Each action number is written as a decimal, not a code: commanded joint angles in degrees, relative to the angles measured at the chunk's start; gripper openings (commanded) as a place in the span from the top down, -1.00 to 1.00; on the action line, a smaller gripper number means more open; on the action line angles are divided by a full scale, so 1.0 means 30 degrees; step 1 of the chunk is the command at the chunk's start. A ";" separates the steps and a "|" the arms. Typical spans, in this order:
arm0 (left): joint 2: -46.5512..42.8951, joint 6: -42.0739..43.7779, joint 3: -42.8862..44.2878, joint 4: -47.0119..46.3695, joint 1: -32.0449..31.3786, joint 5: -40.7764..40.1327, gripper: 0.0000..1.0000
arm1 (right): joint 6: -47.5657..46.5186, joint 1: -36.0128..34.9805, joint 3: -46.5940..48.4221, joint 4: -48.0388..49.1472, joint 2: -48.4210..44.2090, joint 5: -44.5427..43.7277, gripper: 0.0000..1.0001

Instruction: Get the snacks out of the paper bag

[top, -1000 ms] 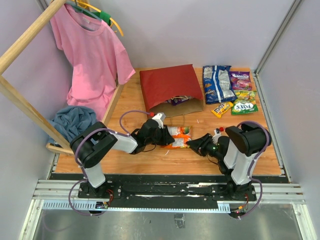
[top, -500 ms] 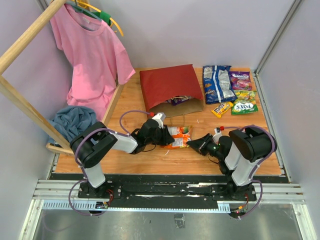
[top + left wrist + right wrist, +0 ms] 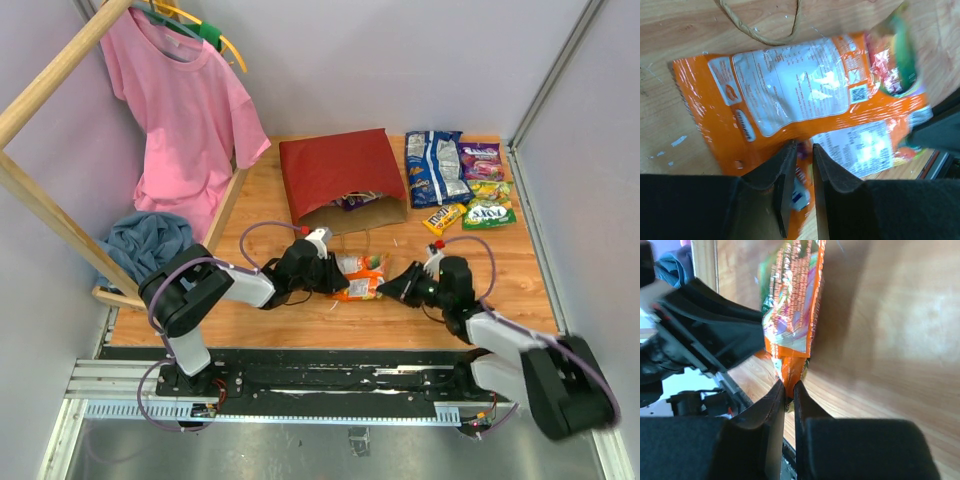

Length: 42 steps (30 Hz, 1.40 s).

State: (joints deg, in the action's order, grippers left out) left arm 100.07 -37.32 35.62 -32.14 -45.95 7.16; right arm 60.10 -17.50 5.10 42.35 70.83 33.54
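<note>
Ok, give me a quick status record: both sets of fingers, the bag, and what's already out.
left fingers: part open at the orange packet's edge
right fingers: shut on a corner of the orange packet
paper bag: on its side, mouth toward the arms
in bag mouth: purple packet showing
already out: blue-white cookie bag, yellow pack and green bag, grouped at the table's far right

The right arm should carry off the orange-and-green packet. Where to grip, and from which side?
The orange-and-green packet is thin and flat, so only a sealed edge offers a pinch. Take its orange end seam facing the right arm, low from that side; the right gripper is shut there. The left gripper is part open at the orange packet.
</note>
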 commanded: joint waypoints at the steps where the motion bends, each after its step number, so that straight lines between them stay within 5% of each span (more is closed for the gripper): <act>1: 0.1357 0.1139 -0.1250 0.5779 0.0098 -0.1765 0.45 | -0.8143 0.0916 0.3799 -1.5590 -0.6841 -0.3026 0.99; 6: 0.1953 0.1280 -0.0882 0.5688 0.0109 -0.1566 0.45 | -1.0336 0.4667 0.5134 -1.8819 -0.7184 0.0025 0.99; 18: 0.0705 0.1514 -0.0849 0.6395 0.0112 -0.1811 0.43 | -1.3064 0.5008 0.6370 -2.0838 -0.3595 -0.0530 0.99; 21: -0.1314 0.1724 -0.1264 0.5822 0.0112 -0.0971 0.12 | -1.2974 0.5019 0.6522 -2.0801 -0.3519 -0.0702 0.99; 24: -0.2891 0.1482 -0.1947 0.5338 0.0084 0.0219 -0.46 | -1.2627 0.5012 0.6547 -2.0618 -0.3570 -0.0743 0.99; 28: -0.3644 0.0012 -0.3420 0.3906 0.0084 0.2378 -0.72 | -1.2369 0.4985 0.6560 -2.0381 -0.3520 -0.0741 0.99; 35: -0.1019 -0.1991 -0.4320 -0.0346 -0.0374 0.4578 -0.61 | -1.1907 0.4983 0.6612 -1.9925 -0.3449 -0.0391 0.99; 42: 0.1386 -0.2063 -0.2727 -0.0727 -0.0414 0.5494 -0.40 | -1.1637 0.4983 0.6635 -2.0135 -0.4069 -0.0359 0.99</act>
State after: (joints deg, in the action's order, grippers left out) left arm 98.70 -43.44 28.12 -43.40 -46.39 21.80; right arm 24.10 -3.20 23.22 -17.89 60.03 31.90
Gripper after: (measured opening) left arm 0.708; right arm 0.055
